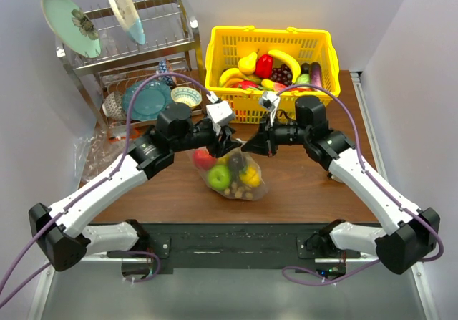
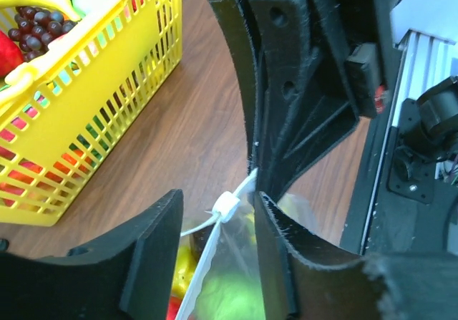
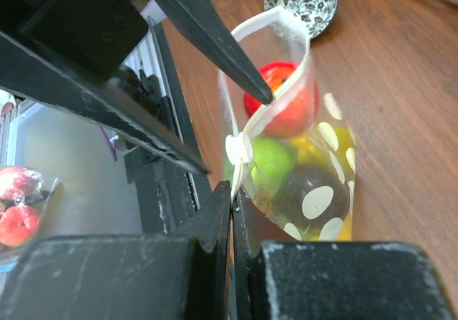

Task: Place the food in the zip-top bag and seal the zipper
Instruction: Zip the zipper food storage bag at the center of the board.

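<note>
Both grippers sat at zip-top bag (image 1: 260, 189) mouth: right gripper (image 3: 232, 192) clamped shut on zipper (image 3: 305, 59) end, left gripper (image 2: 217, 200) part open, slider (image 2: 227, 207) between its fingers (image 2: 150, 263), contact unclear; food (image 3: 286, 112) inside

The zip-top bag (image 1: 240, 184) lies at the centre of the table (image 1: 300, 191), and inside it are a round fruit (image 1: 204, 157) at its 10 o'clock, an apple (image 1: 218, 177) just nearer, and a cluster of small balls (image 1: 230, 190) at 6 o'clock. The left gripper (image 1: 229, 142) and right gripper (image 1: 250, 148) meet over the zipper (image 3: 306, 62) at the bag's 12 o'clock. Behind, the basket (image 1: 215, 62) stands at 12 o'clock and the dish rack (image 1: 193, 30) at 10 o'clock, plates (image 1: 71, 23) on top, bowls (image 1: 186, 96) below
</note>
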`<state>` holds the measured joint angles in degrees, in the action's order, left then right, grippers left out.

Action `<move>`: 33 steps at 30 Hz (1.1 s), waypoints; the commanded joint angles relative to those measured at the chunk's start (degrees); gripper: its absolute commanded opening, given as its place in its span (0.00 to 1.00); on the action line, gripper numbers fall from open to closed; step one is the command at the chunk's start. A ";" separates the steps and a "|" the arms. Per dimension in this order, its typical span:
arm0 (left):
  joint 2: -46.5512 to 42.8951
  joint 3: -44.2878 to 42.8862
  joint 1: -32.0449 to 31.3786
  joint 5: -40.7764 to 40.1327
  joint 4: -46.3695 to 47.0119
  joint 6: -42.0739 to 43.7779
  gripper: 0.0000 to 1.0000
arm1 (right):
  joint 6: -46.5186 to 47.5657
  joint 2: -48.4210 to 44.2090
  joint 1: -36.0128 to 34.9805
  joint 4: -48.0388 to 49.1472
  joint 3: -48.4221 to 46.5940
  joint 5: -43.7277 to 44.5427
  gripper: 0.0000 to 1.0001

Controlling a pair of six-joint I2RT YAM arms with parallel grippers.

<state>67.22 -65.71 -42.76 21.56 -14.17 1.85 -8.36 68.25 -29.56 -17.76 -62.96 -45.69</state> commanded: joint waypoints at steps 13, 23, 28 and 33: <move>2.65 -3.54 -1.18 5.50 1.17 6.15 0.21 | 0.63 -4.44 0.03 -1.22 -0.06 0.25 0.00; 1.69 -3.37 -1.18 6.65 -0.24 6.41 0.00 | 2.38 -4.53 0.03 -3.50 -1.37 1.74 0.00; 0.11 -4.33 -1.18 7.26 -1.90 6.41 0.28 | 7.11 -4.00 -0.14 -7.90 -4.53 2.02 0.00; 0.28 -9.07 -1.18 10.42 -8.92 11.51 0.52 | 10.90 -3.21 -0.32 -11.33 -7.88 -2.46 0.00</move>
<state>69.49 -68.88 -43.90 28.21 -19.05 9.04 -2.13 65.25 -29.61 -26.79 -65.82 -44.49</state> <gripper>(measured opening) 0.492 0.011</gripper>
